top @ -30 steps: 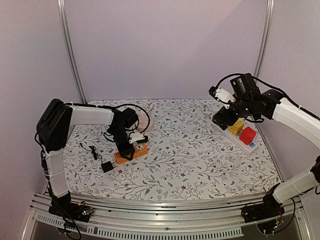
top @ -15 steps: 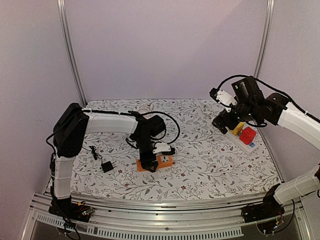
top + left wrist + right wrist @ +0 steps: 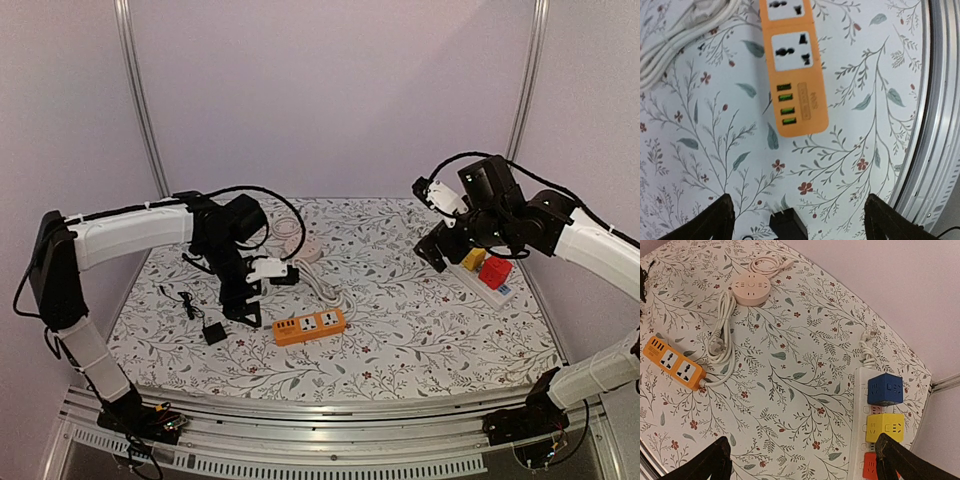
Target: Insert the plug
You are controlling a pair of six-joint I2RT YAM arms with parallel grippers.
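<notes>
Flowered cloth over the whole table, pale walls behind. At near left, black plug [image 3: 214, 333] flat on the cloth, thin lead [image 3: 182, 298] curled just beyond it, neither one touched. Just right of the plug and above it, left gripper [image 3: 240, 308] pointing down, fingers [image 3: 720, 220] spread wide and gripping nothing; the plug peeks in at the bottom edge of the wrist view between them. Further right, orange power strip [image 3: 309, 327] lying near the front edge, sockets up, white cord [image 3: 322, 285] looping away behind it. At far right, right gripper [image 3: 432, 248] raised, released and empty, near the white strip [image 3: 487, 285] carrying coloured cubes [image 3: 885, 389]. Seems to be the fetching step: orange strip laid out, plug not yet picked up. Next move probably calls for lowering the left fingers astride the plug body, closing squarely, then lining its pins up with one orange socket.
</notes>
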